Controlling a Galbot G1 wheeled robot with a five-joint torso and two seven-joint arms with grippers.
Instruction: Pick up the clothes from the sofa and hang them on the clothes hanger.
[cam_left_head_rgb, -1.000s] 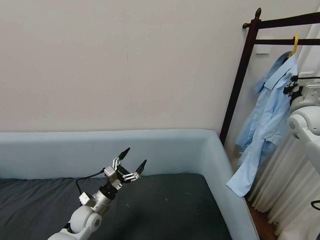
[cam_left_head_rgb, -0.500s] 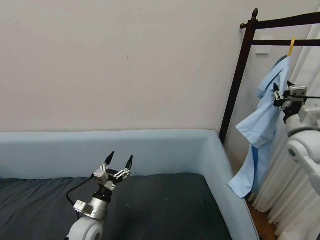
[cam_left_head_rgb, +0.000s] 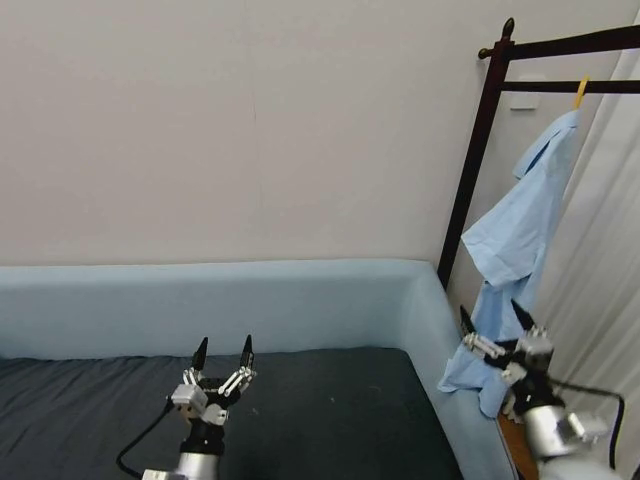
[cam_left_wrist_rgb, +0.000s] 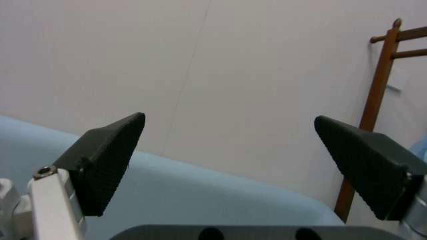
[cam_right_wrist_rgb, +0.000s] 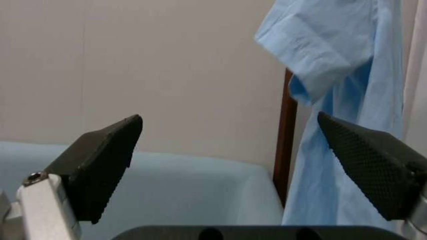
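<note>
- The right end effector (cam_left_head_rgb: 492, 328) sits low beside the sofa (cam_left_head_rgb: 300, 285) arm, fingers spread wide and holding nothing; nothing here seems to call for a grip.
- The left end effector (cam_left_head_rgb: 223, 352) hovers over the dark seat cushion (cam_left_head_rgb: 340, 410), likewise spread and empty.
- The blue shirt (cam_left_head_rgb: 520, 215) hangs from the yellow hanger (cam_left_head_rgb: 582, 92) on the wooden rack (cam_left_head_rgb: 476, 160), its weight carried by the rail.

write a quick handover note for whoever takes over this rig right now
Left tool: open, holding nothing, above the sofa seat.
Right tool: open, holding nothing, low by the sofa's right end, near the hem of the blue shirt.
The blue shirt hangs from the yellow hanger on the wooden rack.
Done: shirt hung, neither tool grips it.
Left: probably just checking that the hanger sits well.
</note>
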